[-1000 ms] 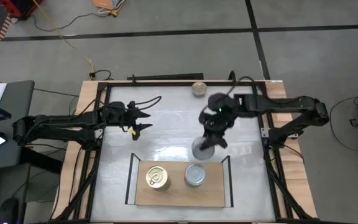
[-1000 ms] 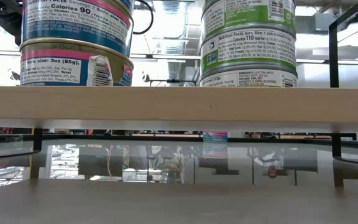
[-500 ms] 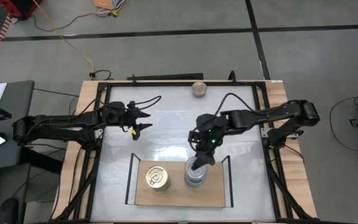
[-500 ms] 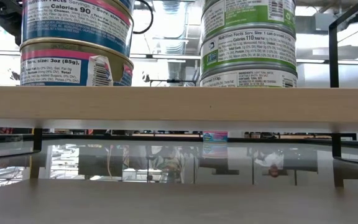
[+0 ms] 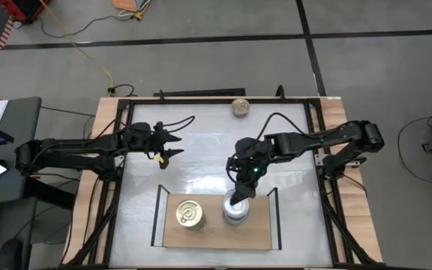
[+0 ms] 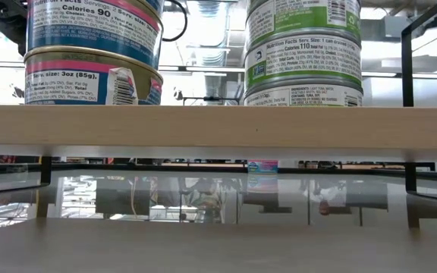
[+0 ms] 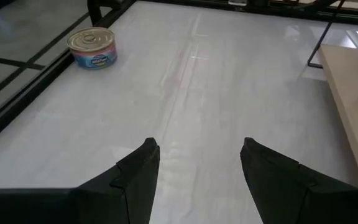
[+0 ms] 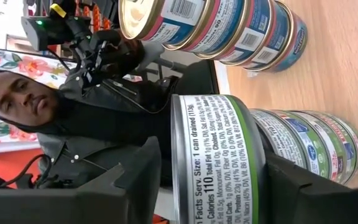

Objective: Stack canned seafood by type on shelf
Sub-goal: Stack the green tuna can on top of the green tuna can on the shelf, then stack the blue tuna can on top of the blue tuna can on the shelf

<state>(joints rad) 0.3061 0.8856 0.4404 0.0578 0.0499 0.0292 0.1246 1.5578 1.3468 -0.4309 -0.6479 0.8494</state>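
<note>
My right gripper (image 5: 237, 201) (image 8: 210, 148) has opened around a silver-lidded, green-label can (image 8: 219, 162) over the stack of like cans (image 5: 235, 215) (image 8: 316, 143) (image 6: 302, 53) on the right half of the wooden shelf (image 5: 208, 236) (image 6: 218, 125). A stack of gold-lidded, blue-and-pink cans (image 5: 190, 215) (image 6: 89, 53) (image 8: 229, 25) stands on the shelf's left half. One more gold-lidded can (image 5: 239, 106) (image 7: 92, 48) rests on its bottom at the table's far edge. My left gripper (image 5: 172, 144) (image 7: 197, 146) waits open over the table's left part. My right gripper spans the green-label can across its flat faces, one finger (image 8: 135, 180) by the lid (image 8: 178, 155) and the other finger (image 8: 297, 186) by the bottom. It comes slanting down from the far side. The can is level over the stack; whether it rests on it, I cannot tell.
Thin black uprights (image 5: 156, 217) (image 5: 277, 217) stand at both shelf ends, the right one close to my right gripper. A black frame (image 5: 118, 150) rims the white table. A person (image 8: 73, 124) shows in the room beyond.
My right gripper has carried the green-label can from above the table's middle toward the near edge and down over the silver-lidded stack on the shelf. In the last half second it has hardly moved.
</note>
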